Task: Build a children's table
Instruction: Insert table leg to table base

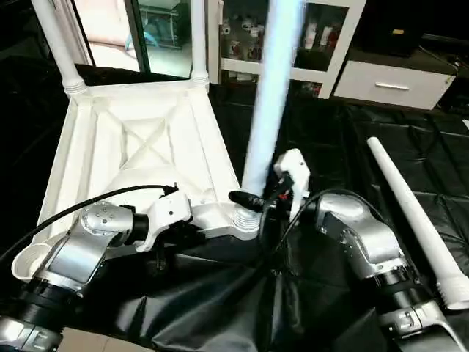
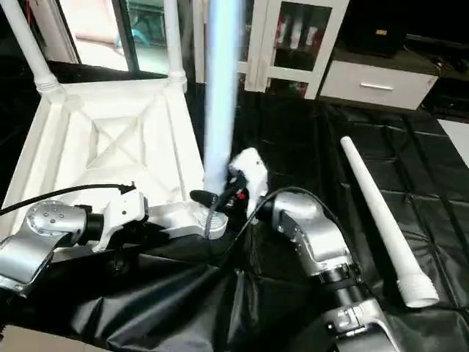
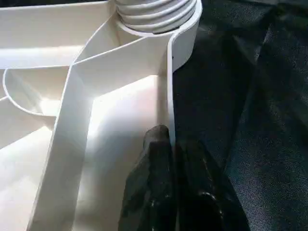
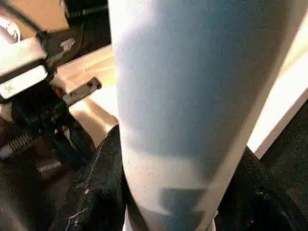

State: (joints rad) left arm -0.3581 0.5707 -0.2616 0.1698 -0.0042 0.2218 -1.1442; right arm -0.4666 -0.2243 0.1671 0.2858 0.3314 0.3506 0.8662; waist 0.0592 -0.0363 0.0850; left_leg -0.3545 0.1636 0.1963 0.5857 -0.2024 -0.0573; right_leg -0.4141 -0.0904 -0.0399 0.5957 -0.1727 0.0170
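Note:
The children's table top (image 1: pixel 139 147) lies upside down on the black sheet, its X-ribs facing up. Two legs (image 1: pixel 55 44) (image 1: pixel 198 37) stand in the far corner sockets. A third leg (image 1: pixel 267 95) stands upright at the near right corner socket (image 1: pixel 245 218), and my right gripper (image 1: pixel 253 199) is closed around its lower end, one finger (image 4: pixel 103 192) on each side. My left gripper (image 3: pixel 166 149) is shut on the top's raised rim (image 3: pixel 169 86) just beside that socket. A fourth leg (image 1: pixel 418 220) lies loose on the sheet to the right. The near left socket (image 1: pixel 29 260) is empty.
The black sheet (image 1: pixel 344 147) covers the work table and bunches up at the front edge (image 1: pixel 220 301). White cabinets with glass doors (image 1: pixel 293 44) and a white drawer unit (image 1: pixel 392 81) stand behind.

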